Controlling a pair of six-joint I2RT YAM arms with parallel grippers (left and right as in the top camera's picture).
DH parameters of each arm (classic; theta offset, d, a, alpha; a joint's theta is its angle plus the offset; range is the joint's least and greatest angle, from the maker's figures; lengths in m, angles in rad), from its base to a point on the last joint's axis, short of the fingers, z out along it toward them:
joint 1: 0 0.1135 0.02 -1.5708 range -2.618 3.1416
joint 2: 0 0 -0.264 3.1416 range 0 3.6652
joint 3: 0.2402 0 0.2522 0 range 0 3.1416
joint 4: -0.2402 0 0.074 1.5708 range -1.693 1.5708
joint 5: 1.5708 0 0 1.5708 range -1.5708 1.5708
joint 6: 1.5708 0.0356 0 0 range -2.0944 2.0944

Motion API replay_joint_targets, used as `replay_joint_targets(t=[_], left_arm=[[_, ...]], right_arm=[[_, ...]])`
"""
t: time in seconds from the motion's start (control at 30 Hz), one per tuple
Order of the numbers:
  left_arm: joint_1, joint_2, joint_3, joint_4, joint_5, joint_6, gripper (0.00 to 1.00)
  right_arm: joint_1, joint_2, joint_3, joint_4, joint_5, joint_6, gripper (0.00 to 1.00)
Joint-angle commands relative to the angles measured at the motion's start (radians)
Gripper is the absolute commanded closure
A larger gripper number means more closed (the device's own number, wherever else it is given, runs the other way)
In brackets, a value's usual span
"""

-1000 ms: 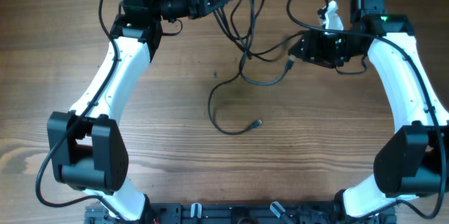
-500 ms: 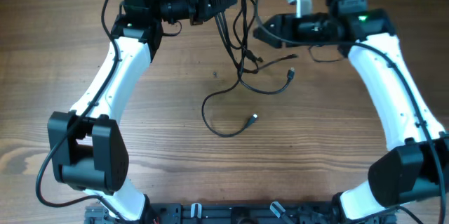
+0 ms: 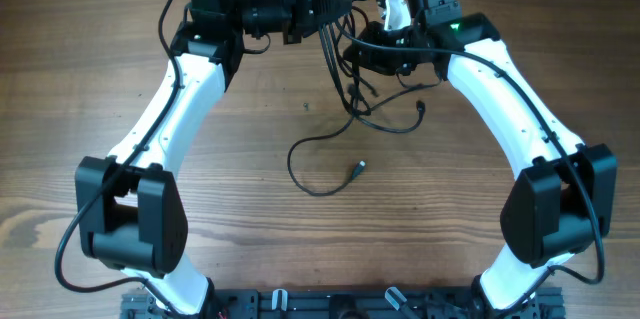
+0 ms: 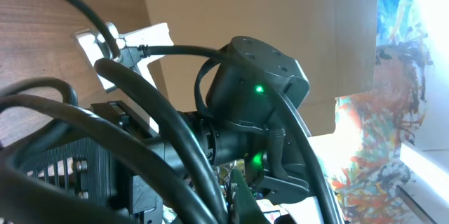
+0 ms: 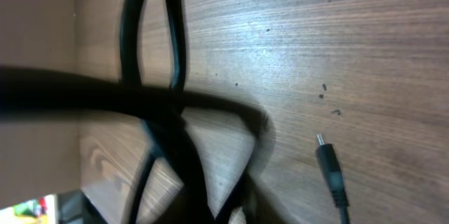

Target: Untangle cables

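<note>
Cables (image 3: 348, 94) sat knotted at far side of desk (image 3: 230, 209), strung between both arms, several tails trailing loose. Left gripper (image 3: 325, 9) clamped tight on cables; right gripper (image 3: 355, 54) closed, seemingly on 1 strand. Thin, limp, light: best grabbed near plug (image 3: 358, 168).

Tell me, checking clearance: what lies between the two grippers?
Only cables, strung from the left gripper to the right gripper, in the overhead view.
</note>
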Motion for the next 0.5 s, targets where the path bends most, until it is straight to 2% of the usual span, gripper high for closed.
replay_joint_targets(t=[0.0,0.1,0.13,0.2,0.27,0.3,0.37,0.47], left_arm=[[0.008,-0.008,0.016,0.014,0.024,0.060,0.96],[0.023,-0.008,0.016,-0.078,0.008,0.220,0.96],[0.032,-0.008,0.016,-0.159,-0.024,0.292,0.96],[0.047,-0.008,0.016,-0.360,-0.150,0.417,0.96],[0.053,-0.008,0.016,-0.612,-0.409,0.545,0.96],[0.050,-0.008,0.016,-0.697,-0.525,0.586,0.96],[0.045,-0.008,0.016,-0.787,-0.654,0.606,0.96],[0.039,-0.008,0.016,-0.871,-0.734,0.655,0.96]], right_arm=[[-0.047,0.020,-0.004,-0.011,0.105,0.029,0.96],[-0.116,-0.018,-0.004,-0.032,0.104,0.019,0.96],[-0.146,-0.040,-0.004,-0.045,0.098,-0.005,0.96],[-0.189,-0.079,-0.004,-0.067,0.089,-0.045,0.96],[-0.223,-0.127,-0.004,-0.101,0.067,-0.106,0.96],[-0.232,-0.148,-0.004,-0.119,0.066,-0.129,0.96],[-0.242,-0.176,-0.004,-0.143,0.068,-0.169,0.96],[-0.253,-0.218,-0.004,-0.163,0.069,-0.204,0.96]])
